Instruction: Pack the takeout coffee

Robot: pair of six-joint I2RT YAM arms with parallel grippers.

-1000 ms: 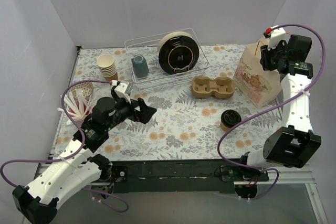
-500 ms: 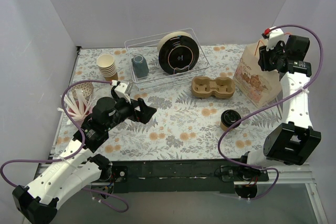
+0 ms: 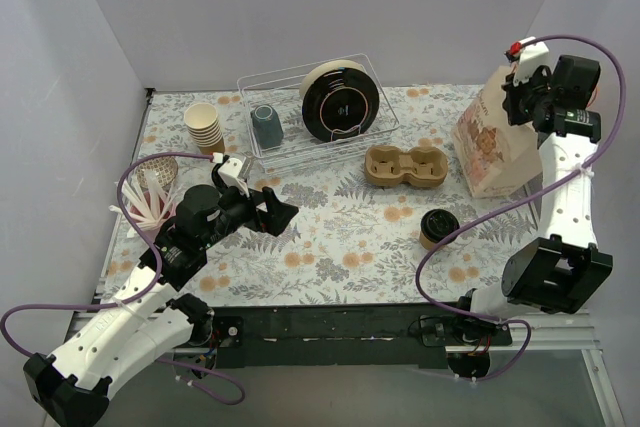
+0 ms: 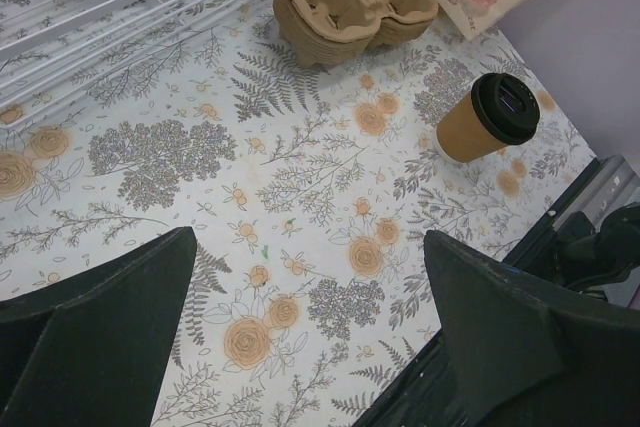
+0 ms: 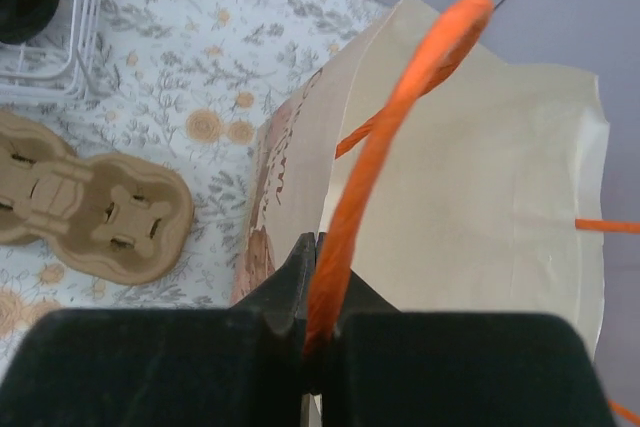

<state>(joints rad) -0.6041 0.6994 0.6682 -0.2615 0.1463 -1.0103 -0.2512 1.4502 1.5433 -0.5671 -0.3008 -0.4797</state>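
A tan takeout coffee cup with a black lid (image 3: 437,228) stands on the floral table at the front right; it also shows in the left wrist view (image 4: 490,118). A brown two-cup pulp carrier (image 3: 405,167) lies behind it. My right gripper (image 3: 520,99) is shut on the orange handle (image 5: 395,117) of a printed paper bag (image 3: 492,147) at the right and holds the bag's top up and tilted. My left gripper (image 3: 283,211) is open and empty, high over the table's left middle, far from the cup.
A wire dish rack (image 3: 315,107) at the back holds a grey-blue mug (image 3: 267,125) and a black round plate. A stack of cream lidless cups (image 3: 204,127) stands left of it. A container with white stirrers (image 3: 152,192) sits at the left edge.
My right gripper has pulled the bag's handle up a little, and the bag has tipped slightly. The left arm has not moved.
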